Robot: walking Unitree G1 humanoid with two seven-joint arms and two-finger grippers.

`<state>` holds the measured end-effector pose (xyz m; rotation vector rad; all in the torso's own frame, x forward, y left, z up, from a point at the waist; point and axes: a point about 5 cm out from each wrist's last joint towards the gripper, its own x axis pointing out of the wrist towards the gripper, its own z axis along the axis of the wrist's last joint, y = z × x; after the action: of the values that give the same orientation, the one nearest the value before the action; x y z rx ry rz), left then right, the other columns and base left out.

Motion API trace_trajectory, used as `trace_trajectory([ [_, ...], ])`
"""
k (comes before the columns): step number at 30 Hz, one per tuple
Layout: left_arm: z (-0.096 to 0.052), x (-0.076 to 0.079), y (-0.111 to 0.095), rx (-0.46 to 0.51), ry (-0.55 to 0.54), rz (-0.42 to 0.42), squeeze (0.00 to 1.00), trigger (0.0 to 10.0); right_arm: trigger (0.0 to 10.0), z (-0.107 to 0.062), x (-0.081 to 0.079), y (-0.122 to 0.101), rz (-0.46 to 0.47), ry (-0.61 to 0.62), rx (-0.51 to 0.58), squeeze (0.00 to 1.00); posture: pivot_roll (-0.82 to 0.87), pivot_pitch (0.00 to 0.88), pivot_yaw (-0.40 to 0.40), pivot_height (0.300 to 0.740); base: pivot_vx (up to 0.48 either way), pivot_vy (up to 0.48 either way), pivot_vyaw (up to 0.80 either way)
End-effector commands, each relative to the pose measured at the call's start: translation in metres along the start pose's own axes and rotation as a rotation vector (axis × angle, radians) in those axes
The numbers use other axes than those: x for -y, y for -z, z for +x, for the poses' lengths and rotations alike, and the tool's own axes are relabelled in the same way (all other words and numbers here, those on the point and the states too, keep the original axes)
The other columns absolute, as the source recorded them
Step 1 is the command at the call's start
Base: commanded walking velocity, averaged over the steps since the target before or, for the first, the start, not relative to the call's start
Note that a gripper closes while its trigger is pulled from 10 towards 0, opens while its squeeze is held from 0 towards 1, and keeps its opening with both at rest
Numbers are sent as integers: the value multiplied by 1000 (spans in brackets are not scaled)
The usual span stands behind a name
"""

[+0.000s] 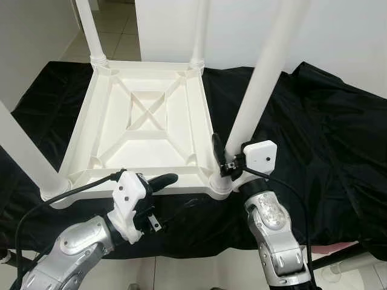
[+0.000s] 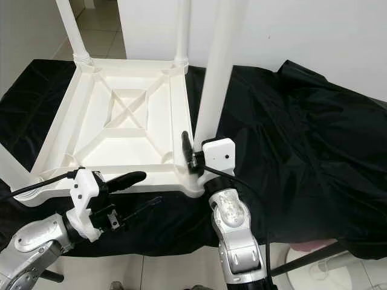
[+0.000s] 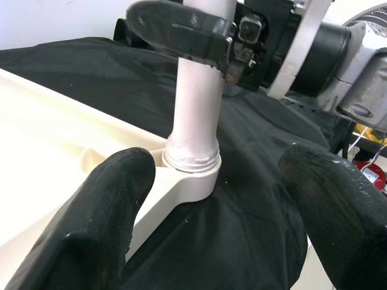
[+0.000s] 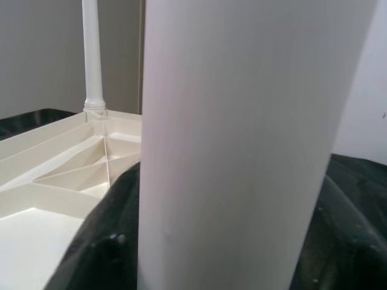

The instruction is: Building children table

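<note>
A white plastic children's table (image 1: 148,121) lies upside down on a black cloth, with all of its legs pointing up. My right gripper (image 1: 228,151) is shut on the near right leg (image 1: 260,84), just above the corner socket (image 3: 193,175). The right wrist view has that leg (image 4: 242,145) close up, with a black finger (image 4: 103,241) beside it. My left gripper (image 1: 175,192) is open at the table's front edge, left of that socket. Its fingers (image 3: 103,205) stand apart and hold nothing.
The black cloth (image 1: 326,133) spreads wide to the right of the table. Other legs rise at the near left (image 1: 24,154), far left (image 1: 91,30) and far right (image 1: 199,30). A white wall stands behind, and tiled floor (image 1: 199,272) lies below the front edge.
</note>
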<state>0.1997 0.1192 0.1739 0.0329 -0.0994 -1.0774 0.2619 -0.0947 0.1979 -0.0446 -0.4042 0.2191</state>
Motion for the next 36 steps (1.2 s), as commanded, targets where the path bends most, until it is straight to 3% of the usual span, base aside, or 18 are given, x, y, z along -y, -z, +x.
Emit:
trace_trajectory([
  [1, 0, 5, -1, 0, 60, -2, 0, 10000, 10000, 5, 0, 0, -6, 4, -1, 0, 2, 107, -55, 740, 0, 0, 0],
  [4, 0, 4, -1, 0, 60, 2, 0, 10000, 10000, 10, -1, -3, -8, -6, 13, 0, 4, 106, -55, 740, 0, 0, 0],
  [5, 0, 4, -1, 0, 59, 3, 0, 10000, 5373, 10, -2, -4, -7, -9, 15, 0, 5, 106, -56, 740, 0, 0, 0],
  [7, 0, 3, -1, -1, 59, 3, 0, 10000, 5373, 11, -2, -5, -6, -12, 17, 0, 5, 106, -56, 740, 0, 0, 0],
  [8, -1, 3, -1, -2, 58, 3, 0, 10000, 0, 11, -3, -4, -3, -14, 15, 0, 7, 107, -57, 740, 0, 0, 0],
  [9, -1, 3, -1, -2, 58, 3, 0, 10000, 0, 11, -3, -4, -3, -14, 15, 0, 7, 107, -57, 740, 0, 0, 0],
  [10, -1, 4, 0, -5, 59, 2, 0, 10000, 9804, 10, -4, -3, 0, -14, 8, 0, 8, 106, -56, 740, 0, 0, 0],
  [24, -2, 7, 4, -19, 82, -23, 0, 10000, 10000, 4, -3, 7, 18, 13, -57, 0, 0, 115, -52, 740, 0, 0, 0],
  [27, -3, 7, 6, -23, 84, -36, 0, 10000, 10000, 3, -4, 10, 58, 23, -78, 0, 0, 115, -52, 740, 0, 0, 0],
  [32, -2, 8, 9, -27, 88, -56, 0, 10000, 10000, 3, -3, 14, 201, 44, -112, 0, -5, 115, -47, 740, 0, 0, 0],
  [36, -2, 8, 9, -27, 87, -62, 0, 10000, 10000, 3, -3, 15, 215, 47, -118, 0, -5, 115, -47, 740, 0, 0, 0],
])
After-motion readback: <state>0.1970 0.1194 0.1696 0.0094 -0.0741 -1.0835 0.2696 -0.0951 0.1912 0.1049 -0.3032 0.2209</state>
